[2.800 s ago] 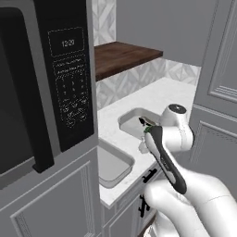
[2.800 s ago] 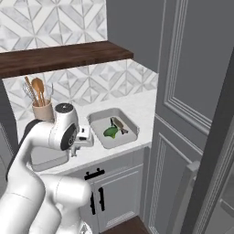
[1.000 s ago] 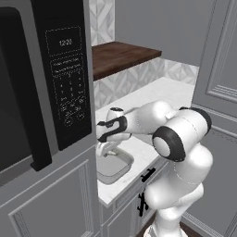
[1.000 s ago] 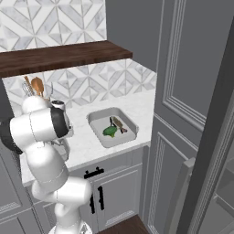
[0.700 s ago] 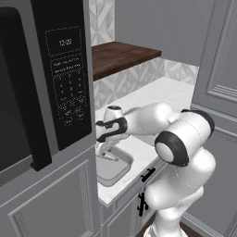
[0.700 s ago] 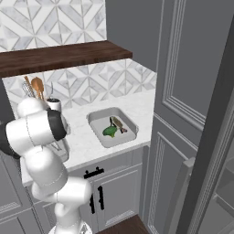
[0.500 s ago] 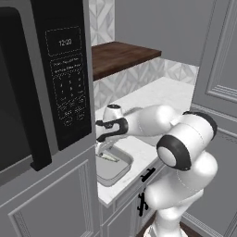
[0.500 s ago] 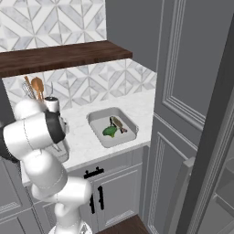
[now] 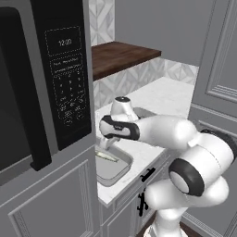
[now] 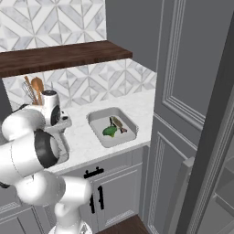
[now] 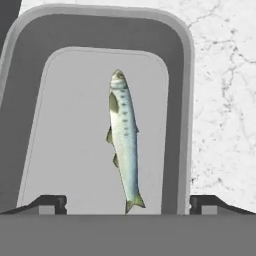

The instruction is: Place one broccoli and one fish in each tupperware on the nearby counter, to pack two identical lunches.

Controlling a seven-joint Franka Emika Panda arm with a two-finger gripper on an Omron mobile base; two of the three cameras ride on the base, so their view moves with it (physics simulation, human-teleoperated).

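My two dark fingertips stand wide apart at the bottom of the hand view, one at each side, with nothing between them: my gripper is open and holds nothing. Directly beneath it lies the slim, pale silvery fish with its greenish back, flat on the floor of the shallow light-grey rectangular tupperware, head away from me and tail just ahead of my fingers. It rests lengthwise, clear of the tray's walls, which I judge is a sound way for it to sit.

In the left base view this near tupperware sits on the white marbled counter close to the tall cabinet with the black microwave panel, with my hand above it. I see no broccoli in this tray, so that lunch looks half packed.

Farther along the counter, the right base view shows the second light-grey tupperware, well apart from my hand. In it lie a bumpy green broccoli floret and the darker brown-grey fish, just beside each other. By my judgement that box is done, and a broccoli for the near one is what remains.
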